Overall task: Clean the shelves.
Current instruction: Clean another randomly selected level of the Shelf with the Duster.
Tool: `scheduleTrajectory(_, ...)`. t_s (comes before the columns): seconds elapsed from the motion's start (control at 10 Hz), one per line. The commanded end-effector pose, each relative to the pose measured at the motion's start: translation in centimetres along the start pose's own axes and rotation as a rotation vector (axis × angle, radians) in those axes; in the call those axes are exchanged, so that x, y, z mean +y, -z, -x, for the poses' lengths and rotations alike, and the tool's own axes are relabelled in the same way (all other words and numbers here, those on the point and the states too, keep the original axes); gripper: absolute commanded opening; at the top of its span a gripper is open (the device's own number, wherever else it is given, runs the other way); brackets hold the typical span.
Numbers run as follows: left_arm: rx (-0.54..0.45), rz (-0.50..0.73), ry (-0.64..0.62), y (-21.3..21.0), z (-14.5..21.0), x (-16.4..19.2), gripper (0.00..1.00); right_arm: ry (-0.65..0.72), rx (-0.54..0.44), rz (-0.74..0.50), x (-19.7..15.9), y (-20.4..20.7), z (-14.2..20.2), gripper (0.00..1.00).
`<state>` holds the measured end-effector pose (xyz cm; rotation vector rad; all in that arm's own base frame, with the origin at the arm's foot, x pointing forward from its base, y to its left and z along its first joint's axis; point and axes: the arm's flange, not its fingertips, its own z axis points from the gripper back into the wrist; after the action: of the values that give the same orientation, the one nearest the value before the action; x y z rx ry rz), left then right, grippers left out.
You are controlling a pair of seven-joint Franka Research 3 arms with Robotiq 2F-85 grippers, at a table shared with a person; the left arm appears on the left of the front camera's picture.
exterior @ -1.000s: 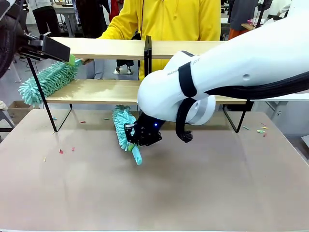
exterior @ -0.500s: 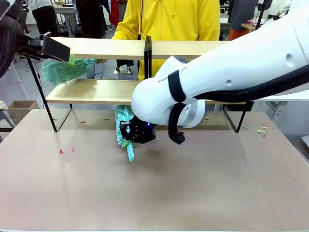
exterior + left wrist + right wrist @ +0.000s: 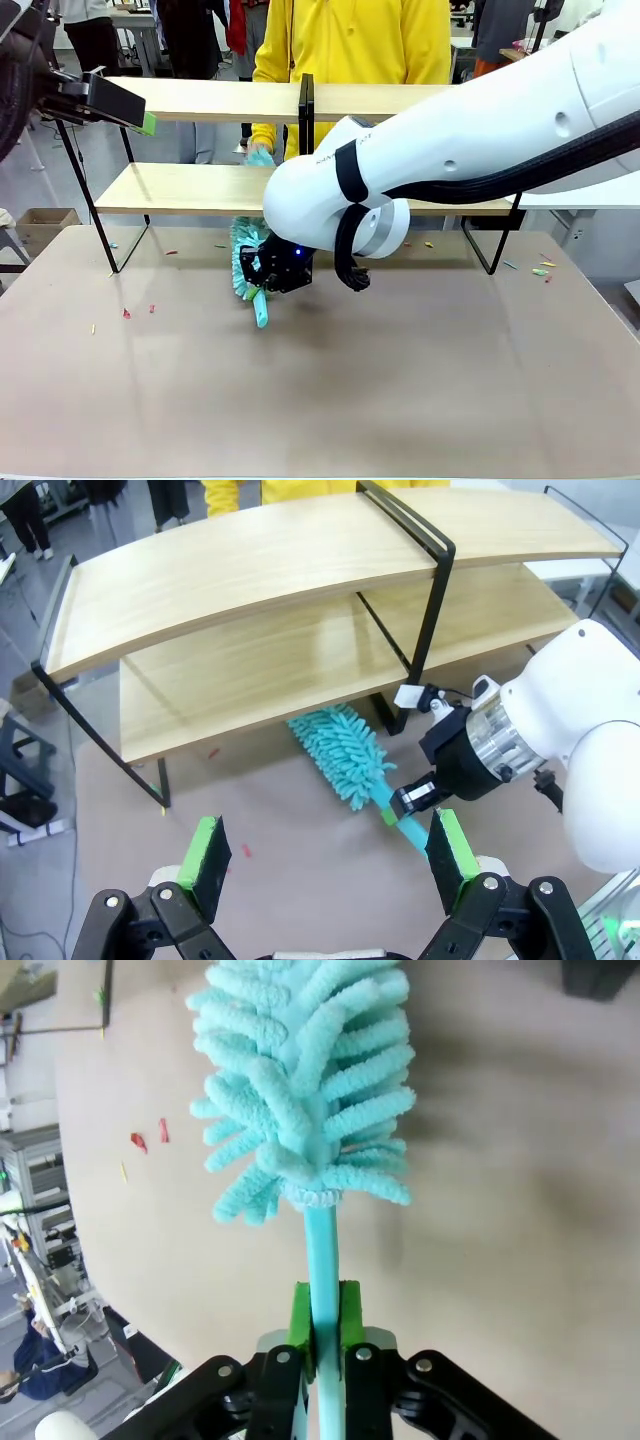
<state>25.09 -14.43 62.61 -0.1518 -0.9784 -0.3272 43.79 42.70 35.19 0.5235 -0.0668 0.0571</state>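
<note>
Right jaws clenched on the smooth thin handle of a fluffy teal chenille duster [image 3: 300, 1090]. Shaggy head just ahead of them, low over the matte beige counter [image 3: 320, 400], at the foot of the two-tier light-wood shelves in thin black metal frame [image 3: 250, 570]. Left jaws released, empty, shelves ahead. Bulky white right arm [image 3: 450, 130] screens the lower board. Small red scraps [image 3: 139, 1141] beside the duster head

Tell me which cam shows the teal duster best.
Right wrist view: the duster is close up, fluffy head and handle sharp, handle clamped in the jaws of the right gripper. Left wrist view shows it whole but small, head near the lower board of the shelves. Front view: the right arm hides part of it.
</note>
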Motion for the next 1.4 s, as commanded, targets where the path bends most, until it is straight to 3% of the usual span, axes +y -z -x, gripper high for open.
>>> scheduleTrajectory(0.0, -0.002, -0.006, -0.001, 0.0, 0.0, 0.1, 1.0, -0.086, 0.053, -0.044, 0.9, 0.4, -0.3, 0.12)
scheduleTrajectory(1.0, -0.002, -0.006, -0.001, 0.0, 0.0, 0.1, 1.0, -0.207, 0.183, -0.067, 4.3, 2.5, -3.0, 0.12)
scheduleTrajectory(1.3, -0.002, -0.006, -0.001, 0.0, 0.0, 0.1, 1.0, -0.275, 0.288, -0.056, 5.8, 3.3, -4.1, 0.12)
